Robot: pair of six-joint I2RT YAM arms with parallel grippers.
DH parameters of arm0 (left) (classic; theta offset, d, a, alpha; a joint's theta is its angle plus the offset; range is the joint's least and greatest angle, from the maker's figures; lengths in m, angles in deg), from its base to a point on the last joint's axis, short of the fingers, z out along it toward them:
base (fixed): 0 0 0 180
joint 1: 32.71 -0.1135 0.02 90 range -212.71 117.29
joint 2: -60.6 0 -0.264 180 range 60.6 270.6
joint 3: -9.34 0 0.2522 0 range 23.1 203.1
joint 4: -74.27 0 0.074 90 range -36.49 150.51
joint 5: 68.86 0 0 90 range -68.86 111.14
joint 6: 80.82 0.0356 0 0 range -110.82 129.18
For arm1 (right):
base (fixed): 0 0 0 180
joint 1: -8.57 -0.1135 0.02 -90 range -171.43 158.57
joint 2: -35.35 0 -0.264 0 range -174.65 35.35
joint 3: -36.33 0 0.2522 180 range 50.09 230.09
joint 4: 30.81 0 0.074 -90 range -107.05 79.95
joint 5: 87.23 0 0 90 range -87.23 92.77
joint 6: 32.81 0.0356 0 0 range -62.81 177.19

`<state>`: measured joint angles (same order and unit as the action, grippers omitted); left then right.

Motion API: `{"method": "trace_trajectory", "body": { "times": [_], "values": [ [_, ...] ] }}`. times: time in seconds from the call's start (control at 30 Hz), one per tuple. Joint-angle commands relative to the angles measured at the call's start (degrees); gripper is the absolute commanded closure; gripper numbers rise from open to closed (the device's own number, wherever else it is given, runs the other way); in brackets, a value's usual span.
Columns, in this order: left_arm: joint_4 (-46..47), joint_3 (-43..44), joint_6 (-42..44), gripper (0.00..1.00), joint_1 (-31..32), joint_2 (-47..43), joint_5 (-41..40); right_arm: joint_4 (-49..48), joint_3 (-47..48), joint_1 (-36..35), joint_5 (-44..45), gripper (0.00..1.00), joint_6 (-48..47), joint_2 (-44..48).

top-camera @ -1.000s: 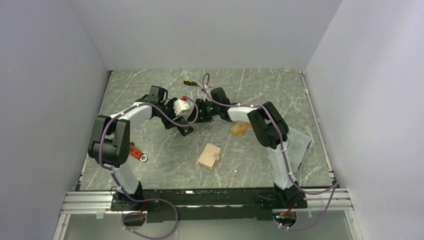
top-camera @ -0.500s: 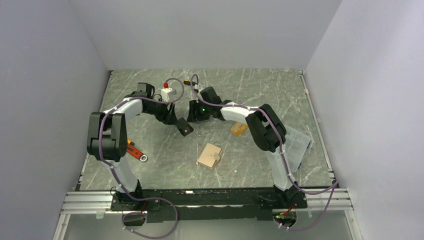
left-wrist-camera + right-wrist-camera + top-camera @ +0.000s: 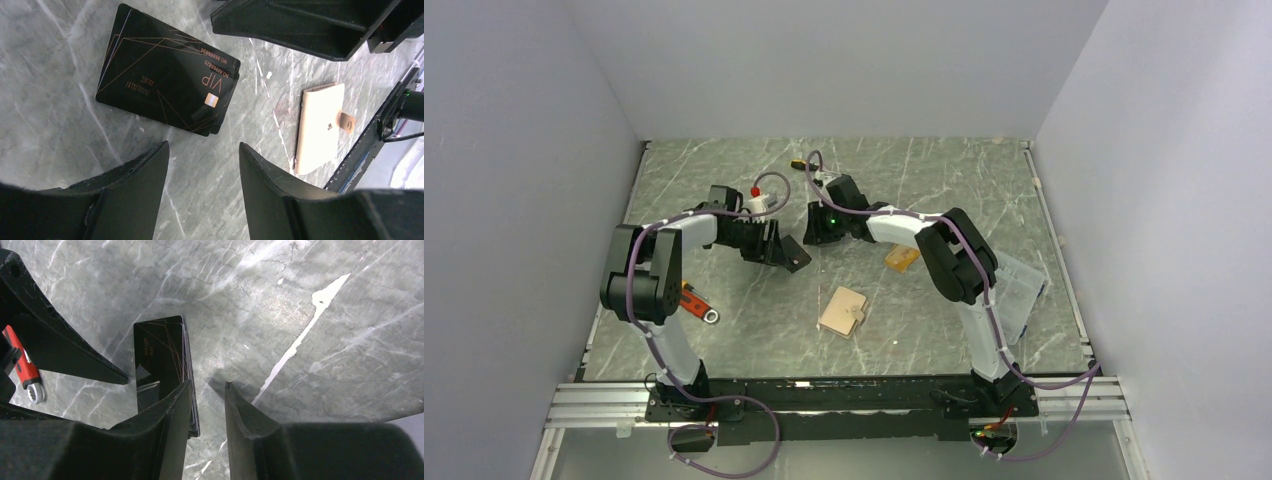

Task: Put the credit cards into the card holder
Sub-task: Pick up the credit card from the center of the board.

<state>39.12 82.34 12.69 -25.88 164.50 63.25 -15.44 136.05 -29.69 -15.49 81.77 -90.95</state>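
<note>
We see the left gripper [image 3: 202, 192] with jaws apart and only bare table [image 3: 944, 180] between them, poised just short of the black cards [image 3: 167, 82]. The right gripper [image 3: 207, 415] faces it across that stack, jaws parted by a narrow gap and holding nothing, one finger over the stack's edge. The cards lie flat and slightly fanned, a little left of the table's centre. The card holder [image 3: 844, 312] lies closed toward the middle of the near edge. An orange card [image 3: 902, 257] sits right of centre, a clear box [image 3: 1022, 290] by the right edge, a red wrench [image 3: 694, 302] by the left edge.
</note>
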Motion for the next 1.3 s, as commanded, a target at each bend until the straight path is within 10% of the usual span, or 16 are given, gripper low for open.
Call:
{"method": "trace_trajectory", "body": {
  "times": [0.0,0.73,1.27],
  "values": [
    [3.60,-2.19,-6.57,0.40,0.01,0.17,0.06,0.03,-0.13,0.02,-0.59,0.68,-0.43,1.95],
    [-2.66,0.52,-4.21,0.80,5.35,0.55,-15.89,-3.76,-5.57,-2.31,-6.10,0.65,1.78,2.89],
    [-5.00,7.60,3.50,0.84,1.85,-3.85,-12.99,-5.56,-2.81,2.95,-8.72,0.60,4.44,1.73]
  ]
}}
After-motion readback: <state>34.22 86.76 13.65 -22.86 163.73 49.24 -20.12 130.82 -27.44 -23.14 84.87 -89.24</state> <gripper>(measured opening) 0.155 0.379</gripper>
